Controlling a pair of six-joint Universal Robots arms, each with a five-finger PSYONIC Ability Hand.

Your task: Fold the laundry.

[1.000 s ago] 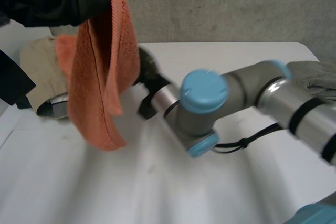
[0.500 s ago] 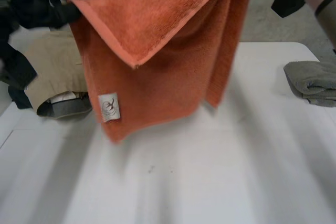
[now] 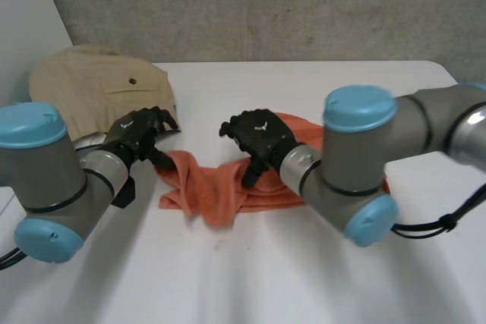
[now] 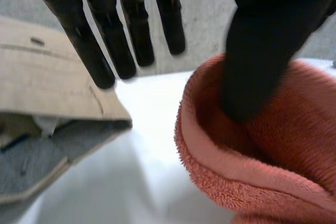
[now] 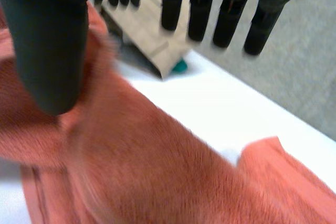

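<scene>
Just beside the beige garment, the orange towel lies crumpled on the white table. Left hand sits at the towel end nearest the garment, fingers straight, thumb resting on a rolled edge. Right hand, farther from the garment, fingers straight too, grips nothing. Terry looks soft, light and limp, so likely best pinched at corners.

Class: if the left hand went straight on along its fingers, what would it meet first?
Probably the bare table or the concrete wall behind it, as the beige garment lies to the hand's left; depth is unclear.
</scene>
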